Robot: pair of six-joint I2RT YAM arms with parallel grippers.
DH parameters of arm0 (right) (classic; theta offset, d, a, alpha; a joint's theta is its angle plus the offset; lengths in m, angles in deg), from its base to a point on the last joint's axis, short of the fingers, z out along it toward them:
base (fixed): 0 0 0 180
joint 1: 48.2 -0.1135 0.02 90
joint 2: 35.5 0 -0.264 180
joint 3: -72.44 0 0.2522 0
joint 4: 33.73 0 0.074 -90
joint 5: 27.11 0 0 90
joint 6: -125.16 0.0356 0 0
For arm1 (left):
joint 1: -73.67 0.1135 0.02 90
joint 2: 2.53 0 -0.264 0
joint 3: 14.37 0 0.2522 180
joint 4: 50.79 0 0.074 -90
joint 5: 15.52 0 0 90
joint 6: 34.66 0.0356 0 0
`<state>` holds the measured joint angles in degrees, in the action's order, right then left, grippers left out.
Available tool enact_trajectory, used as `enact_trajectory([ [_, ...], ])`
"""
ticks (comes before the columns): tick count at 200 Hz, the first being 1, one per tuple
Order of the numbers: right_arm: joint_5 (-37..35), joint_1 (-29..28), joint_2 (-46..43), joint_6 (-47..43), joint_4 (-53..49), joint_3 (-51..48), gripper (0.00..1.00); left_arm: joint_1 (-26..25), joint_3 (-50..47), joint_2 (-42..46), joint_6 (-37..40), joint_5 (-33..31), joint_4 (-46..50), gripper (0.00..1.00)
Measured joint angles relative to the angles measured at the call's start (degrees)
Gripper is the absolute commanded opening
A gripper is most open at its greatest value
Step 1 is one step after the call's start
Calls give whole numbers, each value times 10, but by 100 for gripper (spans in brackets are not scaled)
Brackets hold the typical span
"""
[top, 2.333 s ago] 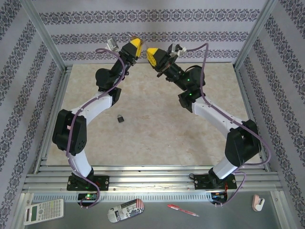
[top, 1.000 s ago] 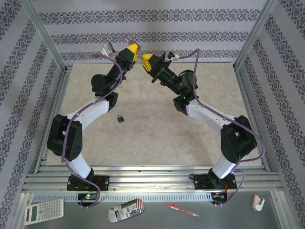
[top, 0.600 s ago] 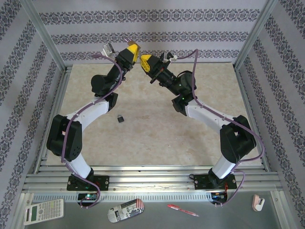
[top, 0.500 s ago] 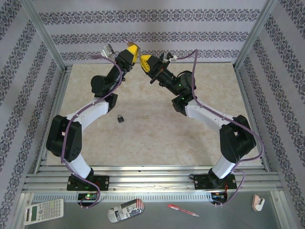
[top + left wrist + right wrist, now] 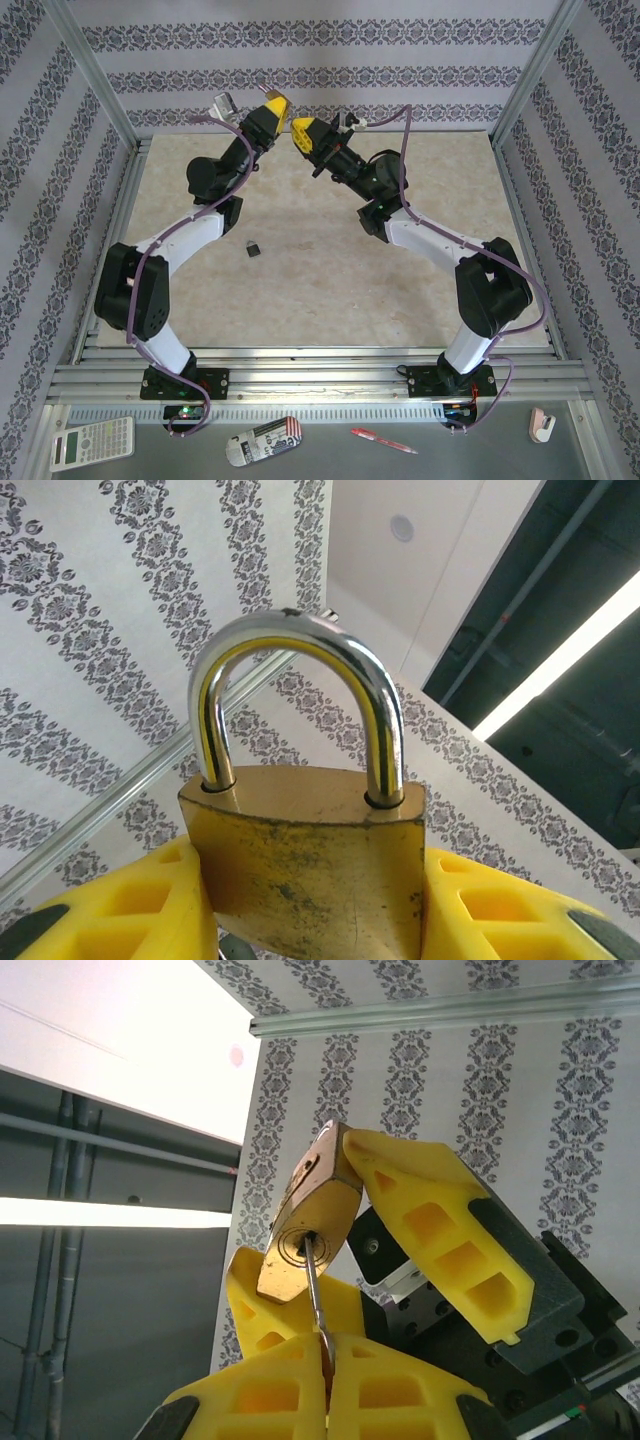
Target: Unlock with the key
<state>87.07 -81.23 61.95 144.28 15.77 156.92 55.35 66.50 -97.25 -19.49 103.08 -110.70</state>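
My left gripper [image 5: 315, 905] is shut on the brass padlock [image 5: 310, 865], whose silver shackle [image 5: 300, 695] is closed and points up. In the right wrist view the padlock [image 5: 308, 1230] hangs between the left gripper's yellow fingers [image 5: 440, 1230], keyhole facing me. My right gripper [image 5: 327, 1365] is shut on the thin silvery key [image 5: 315, 1285], and the key's tip sits in the keyhole. From above, the left gripper [image 5: 274, 104] and the right gripper [image 5: 301, 130] meet high over the far side of the table.
A small black blocky object [image 5: 254, 249] lies on the beige table [image 5: 300, 290] between the arms. On the near ledge lie a calculator [image 5: 92, 443], a striped case [image 5: 262, 441], a red pen [image 5: 383, 440] and a small white item [image 5: 541, 424].
Both grippers have drawn closer together, the right one moving left toward the left one, until the key reaches the padlock's keyhole.
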Motion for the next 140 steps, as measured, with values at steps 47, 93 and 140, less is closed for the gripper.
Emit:
enact_trajectory([
  [47, 45, 15, 1, 47, 0, 0, 0, 7, -38, 36, 26, 12, 22, 0],
  [93, 67, 23, 19, 83, -2, 10, 0, 12, -47, 37, 37, 15, 28, 0],
  [140, 71, 30, 36, 97, 0, 23, 0, 13, -57, 40, 39, 16, 19, 0],
])
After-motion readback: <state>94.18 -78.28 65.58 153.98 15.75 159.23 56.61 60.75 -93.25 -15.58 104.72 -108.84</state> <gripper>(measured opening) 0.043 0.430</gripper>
